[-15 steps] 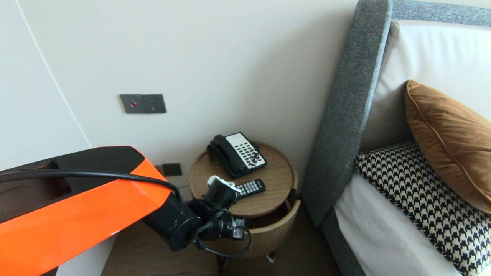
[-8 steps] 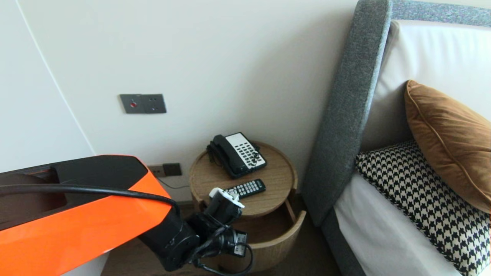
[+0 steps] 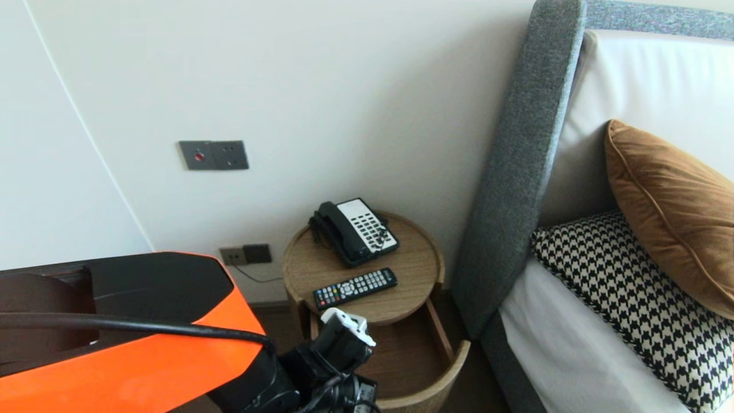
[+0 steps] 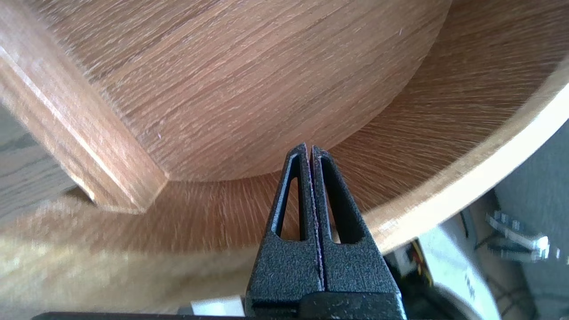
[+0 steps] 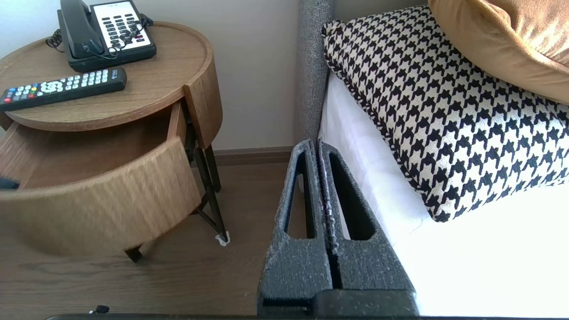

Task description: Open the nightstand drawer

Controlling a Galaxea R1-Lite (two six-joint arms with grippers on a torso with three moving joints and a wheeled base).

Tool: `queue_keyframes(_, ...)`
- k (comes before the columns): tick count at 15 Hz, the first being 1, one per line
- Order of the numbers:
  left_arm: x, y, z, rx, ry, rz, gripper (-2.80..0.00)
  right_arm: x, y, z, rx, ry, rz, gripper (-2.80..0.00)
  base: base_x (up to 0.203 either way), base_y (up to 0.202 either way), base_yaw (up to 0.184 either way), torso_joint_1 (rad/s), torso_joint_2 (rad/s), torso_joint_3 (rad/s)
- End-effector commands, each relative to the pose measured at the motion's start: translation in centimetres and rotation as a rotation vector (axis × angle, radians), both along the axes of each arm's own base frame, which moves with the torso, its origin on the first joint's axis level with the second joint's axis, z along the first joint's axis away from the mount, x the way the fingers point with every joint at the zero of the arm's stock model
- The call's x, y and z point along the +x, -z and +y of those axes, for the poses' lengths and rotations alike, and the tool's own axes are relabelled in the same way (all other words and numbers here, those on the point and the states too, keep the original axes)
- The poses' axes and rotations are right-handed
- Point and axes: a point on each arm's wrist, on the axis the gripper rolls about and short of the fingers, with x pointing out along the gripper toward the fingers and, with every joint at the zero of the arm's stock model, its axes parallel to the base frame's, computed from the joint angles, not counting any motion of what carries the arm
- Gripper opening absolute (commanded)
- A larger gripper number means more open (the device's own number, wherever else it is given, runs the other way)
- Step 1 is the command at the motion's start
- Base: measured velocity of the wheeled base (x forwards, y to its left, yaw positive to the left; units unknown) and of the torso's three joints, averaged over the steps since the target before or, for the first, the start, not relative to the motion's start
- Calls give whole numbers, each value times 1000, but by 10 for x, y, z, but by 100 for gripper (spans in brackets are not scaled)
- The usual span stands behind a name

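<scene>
A round wooden nightstand [image 3: 416, 252] stands between the wall and the bed, and its curved drawer [image 3: 441, 376] is pulled out towards me. A black remote [image 3: 354, 287] and a black-and-white telephone [image 3: 354, 230] lie on top. My left gripper [image 4: 310, 150] is shut with nothing in it. It reaches down inside the drawer, close against the inner face of the curved front [image 4: 200, 222], above the bare drawer floor [image 4: 231, 89]. In the head view only its wrist [image 3: 343, 339] shows. My right gripper [image 5: 316, 143] is shut and empty, parked low over the floor beside the bed.
A grey upholstered headboard [image 3: 516, 172] and the bed with a houndstooth cushion [image 3: 625, 304] and a brown cushion [image 3: 671, 212] close the right side. Wall sockets [image 3: 245, 253] sit low behind the nightstand. Thin black legs [image 5: 209, 200] carry it over the wooden floor [image 5: 178, 275].
The drawer has slid out towards me. My left arm has drawn back and down with it, uncovering the whole remote. The right arm has not moved.
</scene>
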Motion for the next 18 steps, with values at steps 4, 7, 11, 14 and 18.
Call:
queue_keyframes(4, -22, 1, -4, 10, 53, 10, -280, 0, 0, 0, -1, -1, -1, -280, 0, 0, 0, 0, 0, 0)
queue_keyframes(7, -30, -2, -2, 13, 74, 15, -280, 0, 0, 0, -1, -1, -1, -280, 0, 0, 0, 0, 0, 0)
queue_keyframes(11, -32, -8, -4, -16, 80, -11, -280, 0, 0, 0, -1, 0, 0, -280, 0, 0, 0, 0, 0, 0)
queue_keyframes(14, -24, -15, -9, -93, 70, -76, -280, 0, 0, 0, -1, -1, 1, -280, 0, 0, 0, 0, 0, 0)
queue_keyframes(18, 8, -42, 7, -153, 35, -165, -280, 0, 0, 0, -1, -1, -1, -280, 0, 0, 0, 0, 0, 0)
